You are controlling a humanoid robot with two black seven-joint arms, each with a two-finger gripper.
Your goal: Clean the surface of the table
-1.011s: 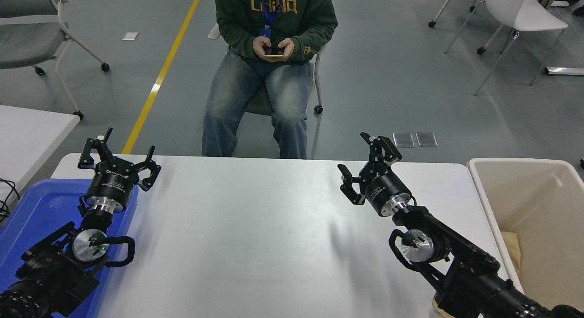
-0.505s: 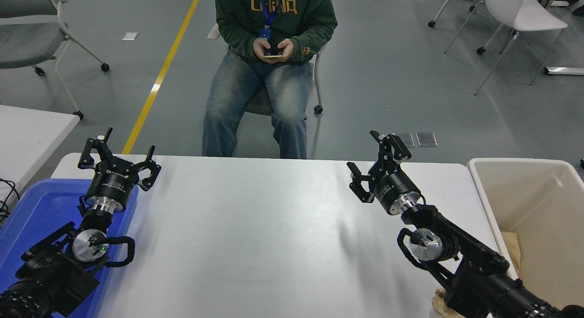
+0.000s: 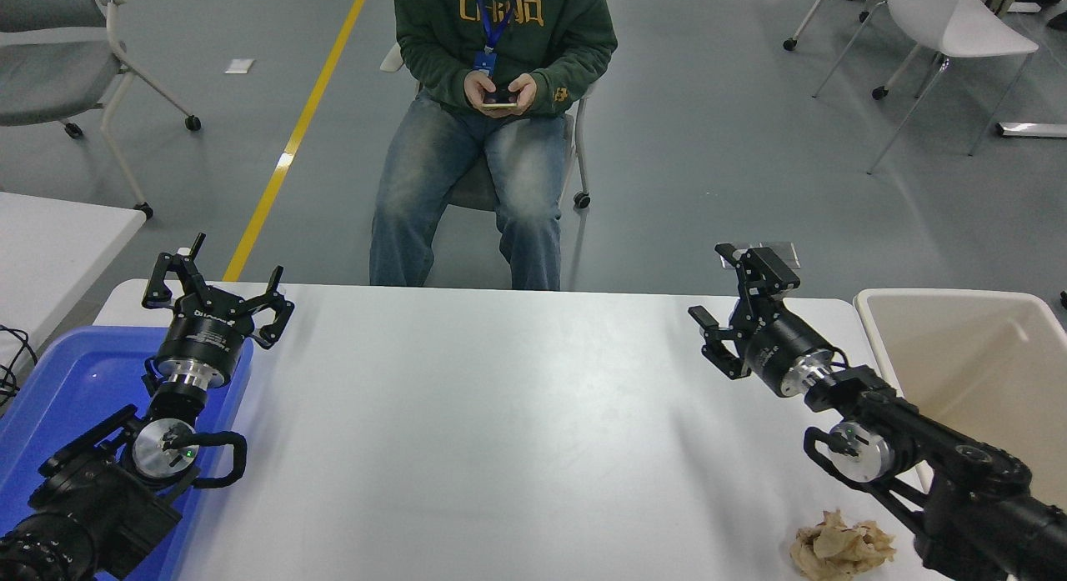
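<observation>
White bench [image 3: 500, 414] spans mid-frame; crumpled tan paper wad [image 3: 842, 549] sits at its near right corner. Right tool [image 3: 733, 306] hovers empty, spread wide, near the beige bin [image 3: 959, 314]. Left tool [image 3: 217, 293] parked, spread, over the blue tray [image 3: 58, 381].

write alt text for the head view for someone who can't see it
A crumpled beige paper wad lies near the front right corner of the large matte white table surface, beside the robot's right arm, whose black right gripper hangs open above the table. The black left gripper is parked open over a blue plastic tray; a cream bin stands at right, and a seated person is beyond.
</observation>
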